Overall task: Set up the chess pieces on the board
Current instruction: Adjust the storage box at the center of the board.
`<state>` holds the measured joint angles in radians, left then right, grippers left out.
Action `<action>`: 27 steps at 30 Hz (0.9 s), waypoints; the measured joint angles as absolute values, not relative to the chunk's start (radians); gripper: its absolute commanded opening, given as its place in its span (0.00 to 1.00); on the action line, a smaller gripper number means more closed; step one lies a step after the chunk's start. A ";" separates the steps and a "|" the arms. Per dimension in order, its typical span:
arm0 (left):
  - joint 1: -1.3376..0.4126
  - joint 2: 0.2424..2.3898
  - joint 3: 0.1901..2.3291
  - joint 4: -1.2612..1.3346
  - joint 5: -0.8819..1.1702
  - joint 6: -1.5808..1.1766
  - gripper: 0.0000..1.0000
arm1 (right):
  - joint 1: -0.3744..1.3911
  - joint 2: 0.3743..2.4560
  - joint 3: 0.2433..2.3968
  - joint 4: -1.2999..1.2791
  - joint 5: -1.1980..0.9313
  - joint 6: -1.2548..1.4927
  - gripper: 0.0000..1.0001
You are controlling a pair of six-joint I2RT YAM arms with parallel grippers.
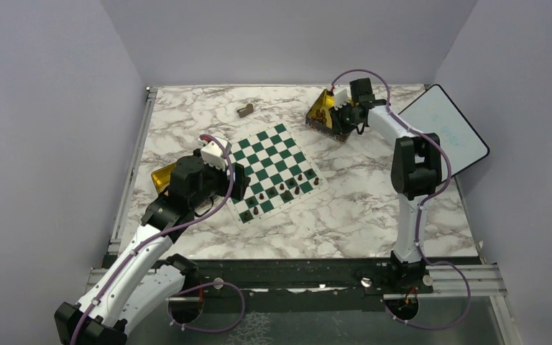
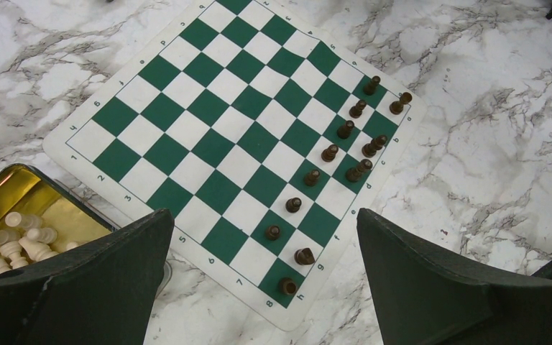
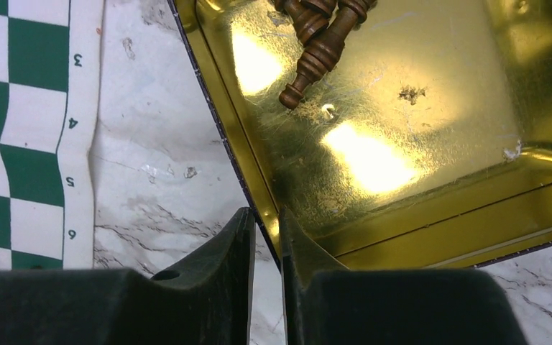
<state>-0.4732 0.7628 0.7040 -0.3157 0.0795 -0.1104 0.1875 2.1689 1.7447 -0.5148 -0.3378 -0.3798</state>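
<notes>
Right hand (image 3: 266,215), nearly closed, pinches the side wall of a gold tin (image 3: 417,208) beyond the board (image 1: 273,169), apparently tilting it to gather the spare dark chess pieces (image 3: 320,43) inside. The rest stand in two ranks along the board's edge nearest the arm bases. Left hand (image 2: 264,215) hovers over the board, fully spread and empty, beside a second tin (image 2: 50,198) of pale pieces (image 2: 14,241).

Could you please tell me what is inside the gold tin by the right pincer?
A few dark brown chess pieces lie together in the gold tin, its floor otherwise bare. The picture's edge hides any more.
</notes>
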 measured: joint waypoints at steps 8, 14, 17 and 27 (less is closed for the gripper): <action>-0.473 0.763 0.704 -0.316 0.080 -0.110 0.99 | 0.235 2.169 1.743 -0.456 -0.297 -0.184 0.19; -0.473 0.763 0.704 -0.316 0.080 -0.110 0.99 | 0.278 2.169 1.743 -0.403 -0.270 -0.048 0.19; -0.473 0.763 0.704 -0.316 0.080 -0.110 0.99 | 0.297 2.169 1.743 -0.377 -0.252 0.012 0.19; -0.473 0.763 0.702 -0.316 0.080 -0.110 0.99 | 0.369 2.169 1.728 -0.330 -0.175 0.126 0.18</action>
